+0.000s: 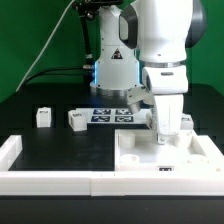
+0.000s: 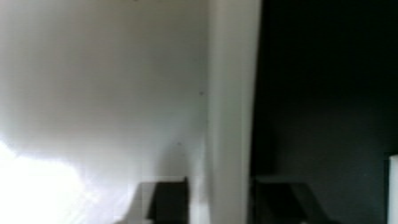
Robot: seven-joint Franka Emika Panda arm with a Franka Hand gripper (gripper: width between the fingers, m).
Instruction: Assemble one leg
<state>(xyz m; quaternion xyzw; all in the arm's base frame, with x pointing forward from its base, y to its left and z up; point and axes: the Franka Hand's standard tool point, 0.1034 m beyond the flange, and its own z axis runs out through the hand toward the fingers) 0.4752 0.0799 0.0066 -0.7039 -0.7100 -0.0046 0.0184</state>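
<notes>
My gripper (image 1: 168,130) points straight down at the far edge of the large white square panel (image 1: 165,158), which lies at the front on the exterior view's right. In the wrist view the gripper (image 2: 228,200) has its two dark fingertips (image 2: 169,202) tight on either side of a narrow white strip (image 2: 228,100), the panel's edge. The panel's top fills one side of it and the black table the other. One leg (image 1: 42,117) and a second leg (image 1: 77,119) lie on the table to the exterior view's left. A third leg (image 1: 187,121) stands just beside the gripper.
White border rails (image 1: 20,165) run along the front and both sides of the black table. The marker board (image 1: 112,114) lies behind the gripper at the robot's base. A green wall and cables are at the back.
</notes>
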